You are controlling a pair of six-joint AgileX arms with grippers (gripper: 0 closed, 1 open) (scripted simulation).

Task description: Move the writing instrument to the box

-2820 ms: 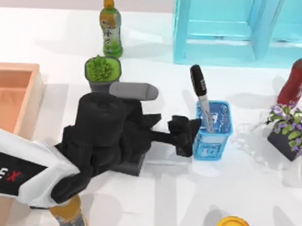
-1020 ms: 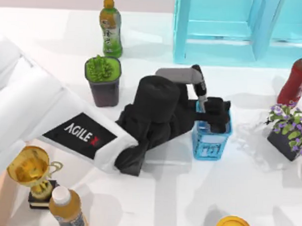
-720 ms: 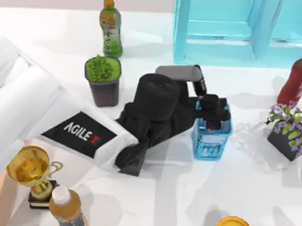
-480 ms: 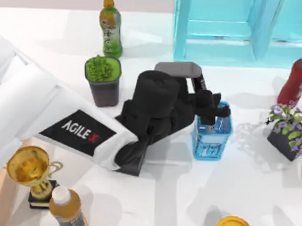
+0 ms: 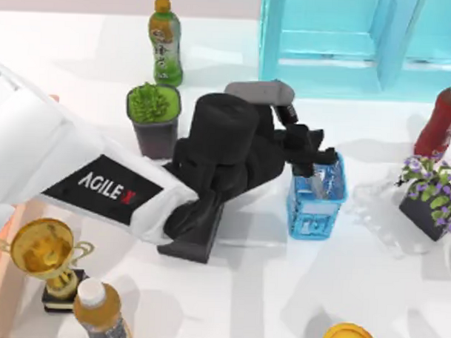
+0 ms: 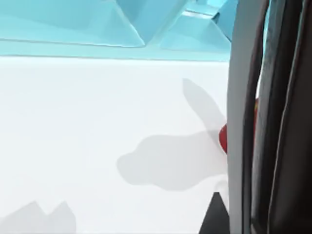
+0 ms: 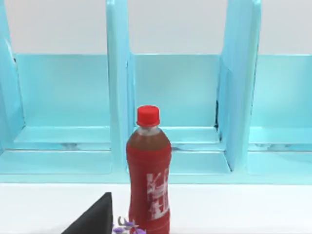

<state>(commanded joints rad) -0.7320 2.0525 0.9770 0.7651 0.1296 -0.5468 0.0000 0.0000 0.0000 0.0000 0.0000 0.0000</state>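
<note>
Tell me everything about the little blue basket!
The basket is small, bright blue and square, with see-through mesh walls that look like plastic and a pale label on its front. It stands upright on the white table, right of the middle. The pen leans inside it, its grey barrel showing through the open top. The left pincer hangs over its back rim, around the pen's top. Whether the pincer touches the basket itself is hard to tell.
</note>
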